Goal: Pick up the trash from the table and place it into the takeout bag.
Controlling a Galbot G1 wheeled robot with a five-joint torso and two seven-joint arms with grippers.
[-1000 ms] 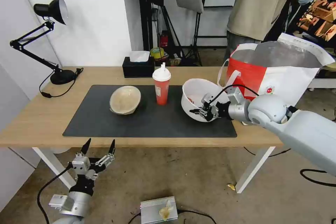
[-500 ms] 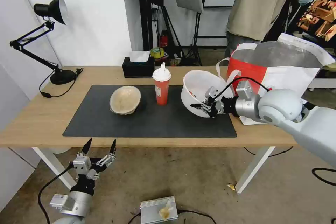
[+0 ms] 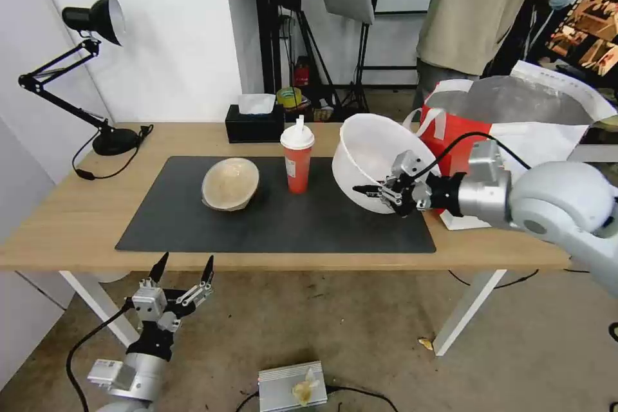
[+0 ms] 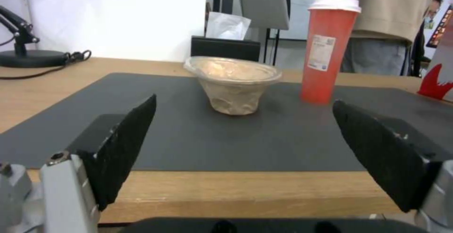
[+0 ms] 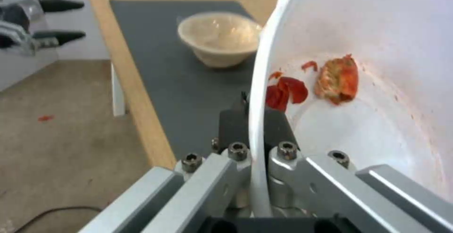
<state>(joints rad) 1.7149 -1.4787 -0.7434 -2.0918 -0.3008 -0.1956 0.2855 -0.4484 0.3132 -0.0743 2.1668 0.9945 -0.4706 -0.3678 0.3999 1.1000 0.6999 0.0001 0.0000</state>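
Pinching white bowl (image 3: 368, 153) rim | right gripper (image 3: 380, 193) fingers closed | left gripper (image 3: 182, 268) fingers spread, empty

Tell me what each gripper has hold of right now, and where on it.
The right gripper is pinching the white bowl by its rim, one finger inside and one outside, with the bowl tipped up off the mat. The left gripper is open, holding nothing, in front of the table edge.

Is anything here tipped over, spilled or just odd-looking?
The white bowl is off the table, tilted steeply on its side in the right pincer, which clamps its rim. Red chili scraps cling to the inside, none spilled. The beige bowl leans slightly. The red cup stands upright.
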